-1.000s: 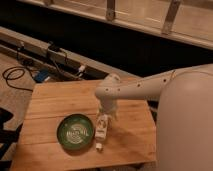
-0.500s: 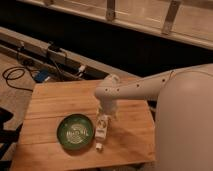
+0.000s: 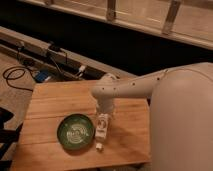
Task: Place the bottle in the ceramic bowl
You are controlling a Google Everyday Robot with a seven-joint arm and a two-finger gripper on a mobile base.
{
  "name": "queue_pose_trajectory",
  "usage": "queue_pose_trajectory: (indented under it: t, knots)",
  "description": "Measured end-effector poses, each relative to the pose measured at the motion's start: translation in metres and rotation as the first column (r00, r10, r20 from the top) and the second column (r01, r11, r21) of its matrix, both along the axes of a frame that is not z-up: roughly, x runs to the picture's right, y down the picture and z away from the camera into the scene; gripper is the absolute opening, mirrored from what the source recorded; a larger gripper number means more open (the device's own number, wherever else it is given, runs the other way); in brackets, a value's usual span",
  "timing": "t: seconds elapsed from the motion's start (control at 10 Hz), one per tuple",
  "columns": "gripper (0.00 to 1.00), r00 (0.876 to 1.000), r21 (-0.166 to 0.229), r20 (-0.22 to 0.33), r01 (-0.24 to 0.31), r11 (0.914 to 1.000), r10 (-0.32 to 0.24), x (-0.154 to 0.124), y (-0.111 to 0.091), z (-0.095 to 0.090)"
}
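My gripper is open over the bottle, lying just beside the ceramic bowl; whether it touches the bottle I cannot tell, but I have no grip on it yet.

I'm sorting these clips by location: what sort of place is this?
Probably a lab or test area, not a home: loose cables on the floor, a wooden table, and a robot whose gripper is at the bottle beside the bowl.

Gripper: over upper end of bottle, contact indiscernible. Robot body: right of bottle, cropped by frame edge.
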State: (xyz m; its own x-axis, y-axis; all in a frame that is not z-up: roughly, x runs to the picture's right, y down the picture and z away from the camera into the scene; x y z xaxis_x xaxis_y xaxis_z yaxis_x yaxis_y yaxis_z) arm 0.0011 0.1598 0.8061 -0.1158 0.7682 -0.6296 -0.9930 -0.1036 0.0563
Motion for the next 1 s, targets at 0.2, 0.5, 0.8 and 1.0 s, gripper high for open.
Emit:
queue_pose_trajectory:
  t: [0.2, 0.5, 0.8, 1.0]
  knots:
    - [0.65, 1.000, -0.002, -0.001, -0.010, 0.9999, 0.010, 0.005, 0.002, 0.002]
    - [0.65, 1.000, -0.023, 0.012, -0.014, 0.9996, 0.014, 0.002, 0.010, 0.009]
    - [0.65, 0.999, -0.059, 0.032, -0.034, 0.9977, 0.036, 0.000, 0.023, 0.022]
    - [0.65, 0.998, -0.092, 0.044, -0.039, 0.9950, 0.043, -0.006, 0.035, 0.034]
